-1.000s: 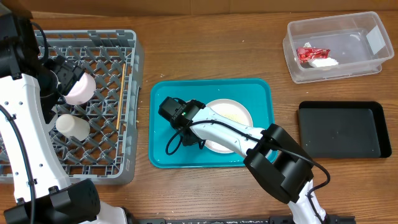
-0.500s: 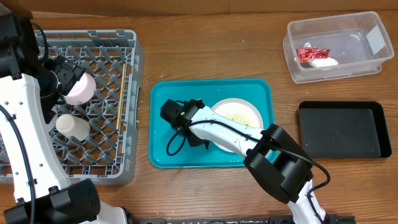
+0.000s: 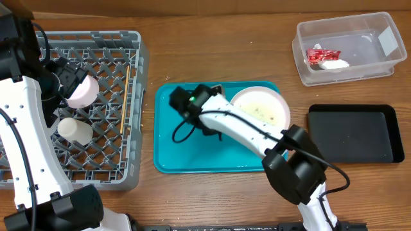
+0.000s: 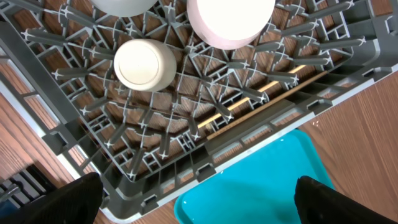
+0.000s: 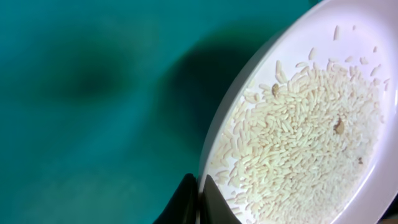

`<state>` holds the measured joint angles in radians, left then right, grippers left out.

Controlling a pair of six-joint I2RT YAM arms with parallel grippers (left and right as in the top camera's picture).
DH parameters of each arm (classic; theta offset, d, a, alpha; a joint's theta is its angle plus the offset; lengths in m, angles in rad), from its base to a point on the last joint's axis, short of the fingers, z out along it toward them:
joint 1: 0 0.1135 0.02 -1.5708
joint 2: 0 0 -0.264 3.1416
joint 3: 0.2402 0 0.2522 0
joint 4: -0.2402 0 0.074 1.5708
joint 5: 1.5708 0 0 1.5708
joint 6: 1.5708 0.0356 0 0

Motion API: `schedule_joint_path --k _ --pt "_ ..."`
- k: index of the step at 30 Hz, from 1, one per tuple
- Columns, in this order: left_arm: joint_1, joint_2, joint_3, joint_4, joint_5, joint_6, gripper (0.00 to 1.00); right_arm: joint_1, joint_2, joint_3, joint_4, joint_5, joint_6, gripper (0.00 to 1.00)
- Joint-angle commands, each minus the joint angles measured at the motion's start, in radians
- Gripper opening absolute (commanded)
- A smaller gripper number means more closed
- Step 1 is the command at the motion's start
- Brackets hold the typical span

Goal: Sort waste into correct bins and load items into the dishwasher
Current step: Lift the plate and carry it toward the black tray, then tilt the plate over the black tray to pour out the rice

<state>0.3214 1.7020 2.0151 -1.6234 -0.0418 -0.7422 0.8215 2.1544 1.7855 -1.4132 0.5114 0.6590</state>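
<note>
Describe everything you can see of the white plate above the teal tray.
The plate is round, white and smooth, glossy like ceramic or plastic, with a shallow raised rim. Rice covers much of its face, with a few brownish specks among the grains. The right gripper has its jaws shut on the rim. The plate sits over the far right corner of the tray, jutting past the tray's right edge. On the gripped side it seems lifted, throwing a dark shadow on the teal.

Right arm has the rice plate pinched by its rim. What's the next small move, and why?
Probably carry the plate level to the right until it is over the black tray. The right gripper is shut on its rim, rice covers it, and it hangs mostly over the teal tray.
</note>
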Motion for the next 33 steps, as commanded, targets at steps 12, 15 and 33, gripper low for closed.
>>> schedule_joint_path --k 12,15,33 --pt "-0.002 -0.005 -0.004 0.002 -0.002 -0.018 1.00 -0.415 0.006 0.375 -0.214 -0.001 0.101 0.04" --pt "-0.002 -0.005 -0.004 0.001 -0.002 -0.017 1.00 -0.533 0.006 0.411 -0.214 -0.063 0.101 0.04" --pt "-0.001 -0.005 -0.004 0.001 -0.002 -0.017 1.00 -1.064 0.006 0.418 -0.187 -0.570 0.101 0.04"
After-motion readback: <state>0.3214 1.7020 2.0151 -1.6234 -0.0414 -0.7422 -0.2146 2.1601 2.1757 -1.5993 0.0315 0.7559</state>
